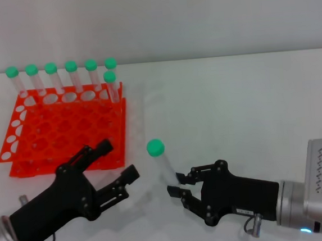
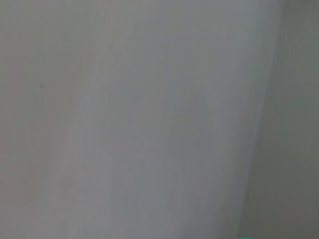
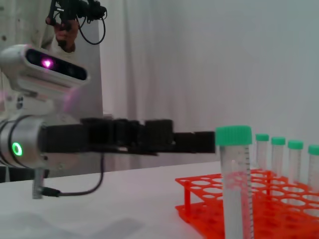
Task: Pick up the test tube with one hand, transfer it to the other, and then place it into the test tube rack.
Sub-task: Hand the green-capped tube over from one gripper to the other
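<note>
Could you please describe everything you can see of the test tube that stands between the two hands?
The test tube is a clear plastic tube with a green screw cap and printed graduation marks along its side. It stands nearly upright, cap up, above the white table, in front of the orange-red test tube rack. The right hand grips its lower end with its fingertips; the tip is hidden. The left hand, fingers spread, is close beside it but not touching.

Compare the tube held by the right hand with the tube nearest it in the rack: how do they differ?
The held test tube stands clear of the test tube rack, gripped low by the right hand, its lower end hidden; the nearest racked tube sits in a hole along the right edge, second from the back, untouched. The held tube leans slightly; the racked one stands nearly upright. The open left hand is beside the held tube, not touching it. Both are clear with green caps.
</note>
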You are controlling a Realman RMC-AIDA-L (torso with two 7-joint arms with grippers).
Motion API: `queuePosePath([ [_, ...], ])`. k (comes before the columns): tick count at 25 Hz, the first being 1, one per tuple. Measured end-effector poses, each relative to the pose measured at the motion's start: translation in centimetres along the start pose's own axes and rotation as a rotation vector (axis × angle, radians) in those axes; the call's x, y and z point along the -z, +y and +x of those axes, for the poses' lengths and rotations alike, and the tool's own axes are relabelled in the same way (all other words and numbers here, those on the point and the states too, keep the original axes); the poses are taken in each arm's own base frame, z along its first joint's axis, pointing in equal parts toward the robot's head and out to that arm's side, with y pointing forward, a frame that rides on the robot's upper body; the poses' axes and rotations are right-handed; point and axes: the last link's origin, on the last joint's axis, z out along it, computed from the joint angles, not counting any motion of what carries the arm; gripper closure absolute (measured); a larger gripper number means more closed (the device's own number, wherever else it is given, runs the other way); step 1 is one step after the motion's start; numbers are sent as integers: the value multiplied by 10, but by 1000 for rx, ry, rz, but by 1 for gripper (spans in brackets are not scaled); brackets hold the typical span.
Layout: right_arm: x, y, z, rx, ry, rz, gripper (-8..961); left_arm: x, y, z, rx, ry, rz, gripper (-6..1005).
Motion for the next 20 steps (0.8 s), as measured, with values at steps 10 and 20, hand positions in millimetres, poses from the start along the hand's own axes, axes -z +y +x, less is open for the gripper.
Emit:
queuePosePath([
  [10,1,6,3,-44,2,-7,709,-25,2,-4,-9,-62,-85,120],
  [20,3,8,5,-53,0,-7,699,-36,4,-7,9,-75,-96,137],
])
